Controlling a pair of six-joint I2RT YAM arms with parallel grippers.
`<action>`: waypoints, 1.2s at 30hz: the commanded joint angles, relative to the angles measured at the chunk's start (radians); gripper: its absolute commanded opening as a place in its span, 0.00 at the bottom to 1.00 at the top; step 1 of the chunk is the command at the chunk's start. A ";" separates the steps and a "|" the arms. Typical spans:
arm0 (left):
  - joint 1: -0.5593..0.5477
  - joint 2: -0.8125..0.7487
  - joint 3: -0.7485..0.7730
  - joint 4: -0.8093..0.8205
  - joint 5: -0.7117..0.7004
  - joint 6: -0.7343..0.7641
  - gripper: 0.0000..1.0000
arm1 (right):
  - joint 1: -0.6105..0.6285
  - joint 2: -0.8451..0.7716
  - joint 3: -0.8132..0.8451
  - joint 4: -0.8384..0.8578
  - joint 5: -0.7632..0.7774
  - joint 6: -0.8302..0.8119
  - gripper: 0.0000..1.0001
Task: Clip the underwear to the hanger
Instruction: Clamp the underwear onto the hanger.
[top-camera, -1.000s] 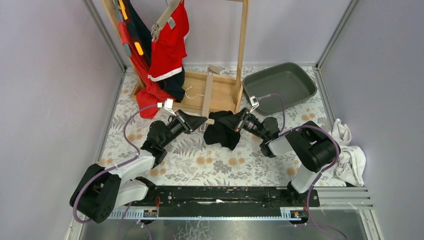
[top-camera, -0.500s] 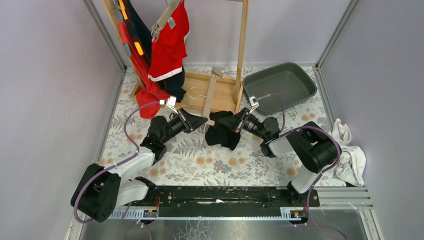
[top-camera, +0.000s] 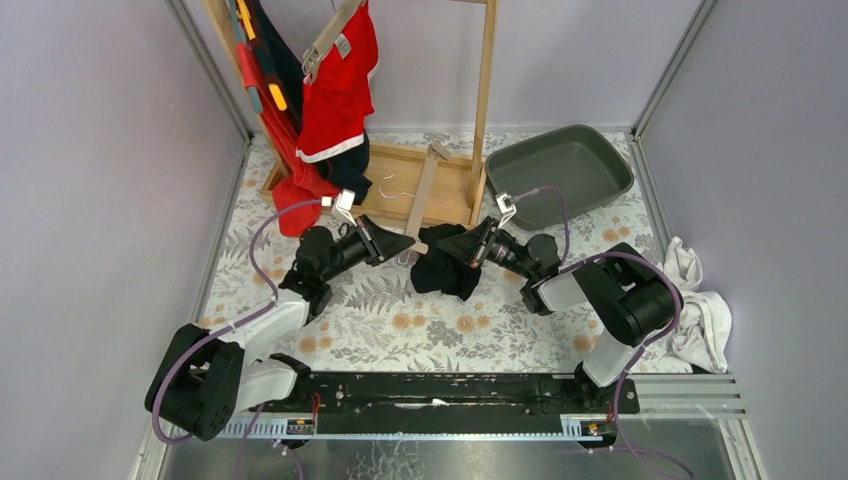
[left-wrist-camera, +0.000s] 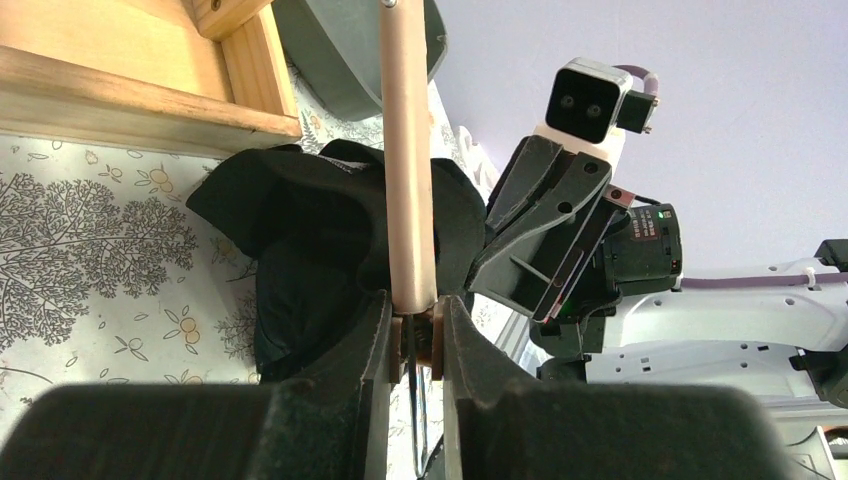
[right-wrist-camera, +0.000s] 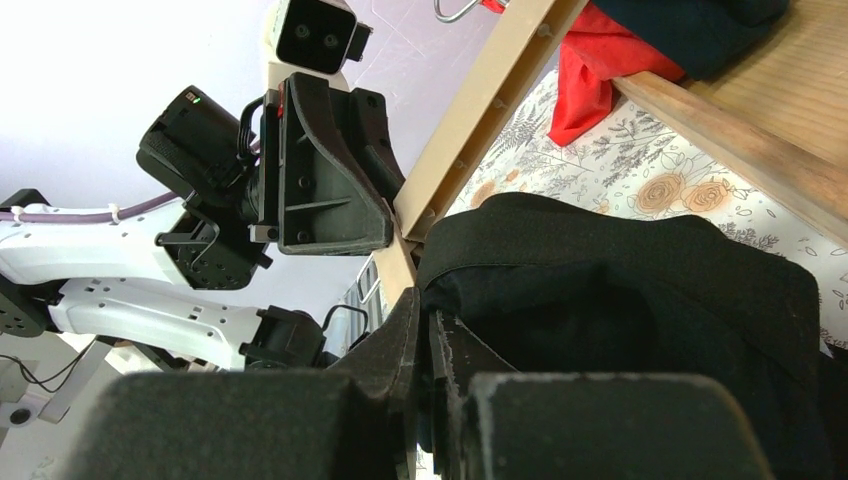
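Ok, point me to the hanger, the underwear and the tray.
hanger (left-wrist-camera: 404, 150): left wrist view, middle of its bar.
underwear (right-wrist-camera: 620, 300): right wrist view, middle of the black fabric.
tray (top-camera: 556, 168): top view, its bare floor.

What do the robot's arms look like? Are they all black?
Not all black. The left arm and right arm have chunky black joints and white middle links. A purple cable loops along each. The left gripper and right gripper have black wedge-shaped fingers, and each wrist carries a small white camera box.
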 joint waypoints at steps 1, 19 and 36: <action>0.017 0.012 0.034 0.054 0.058 0.009 0.00 | -0.013 -0.032 0.001 0.125 -0.032 -0.029 0.00; 0.053 0.045 0.049 0.088 0.123 -0.001 0.00 | -0.023 -0.021 0.015 0.126 -0.080 -0.018 0.00; 0.053 0.047 0.044 0.149 0.111 -0.043 0.00 | -0.022 0.016 0.052 0.128 -0.114 0.007 0.00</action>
